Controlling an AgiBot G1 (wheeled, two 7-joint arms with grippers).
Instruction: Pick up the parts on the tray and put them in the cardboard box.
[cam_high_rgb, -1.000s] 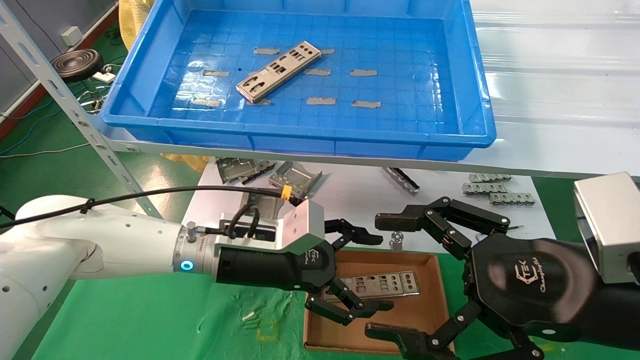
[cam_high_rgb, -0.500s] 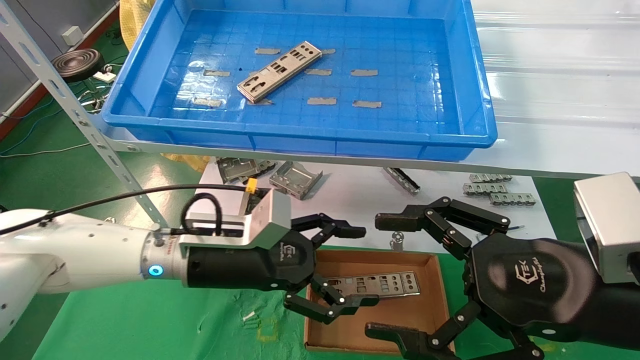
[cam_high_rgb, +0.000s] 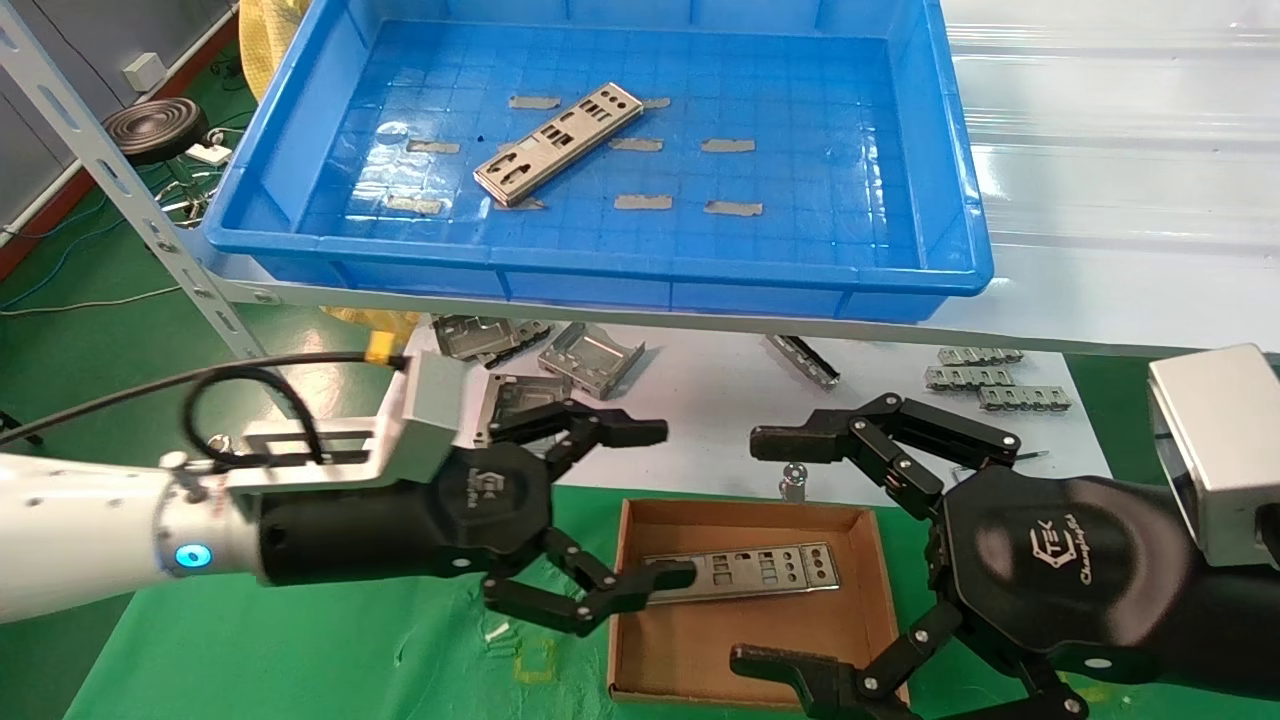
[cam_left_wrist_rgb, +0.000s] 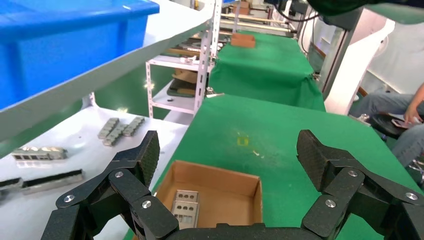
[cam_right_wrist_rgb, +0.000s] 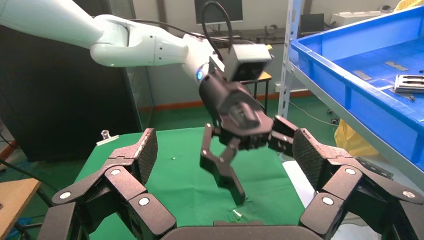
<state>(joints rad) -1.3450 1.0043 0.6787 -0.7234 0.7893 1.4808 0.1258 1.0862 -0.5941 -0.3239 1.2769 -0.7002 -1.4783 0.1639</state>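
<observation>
One silver-grey plate (cam_high_rgb: 557, 142) lies slantwise on the floor of the blue tray (cam_high_rgb: 600, 272) on the upper shelf. Another plate (cam_high_rgb: 762, 570) lies flat in the cardboard box (cam_high_rgb: 740, 512) on the green table. My left gripper (cam_high_rgb: 662, 503) is open and empty at the box's left edge, its lower fingertip over the plate's left end. The left wrist view shows the box (cam_left_wrist_rgb: 250, 186) and plate (cam_left_wrist_rgb: 184, 207) below the open left gripper (cam_left_wrist_rgb: 230, 150). My right gripper (cam_high_rgb: 760, 552) is open and empty, hovering at the box's right side; its own view (cam_right_wrist_rgb: 226, 150) looks at the left arm.
Folded metal brackets (cam_high_rgb: 590, 357) and small connector pieces (cam_high_rgb: 980, 380) lie on the white lower shelf behind the box. A grey shelf upright (cam_high_rgb: 150, 232) slants at the left. Green cloth (cam_high_rgb: 300, 640) covers the table left of the box.
My left gripper has drawn back to the left, to the box's left edge, opening a little wider. The plate stays in the box. The right arm has not moved.
</observation>
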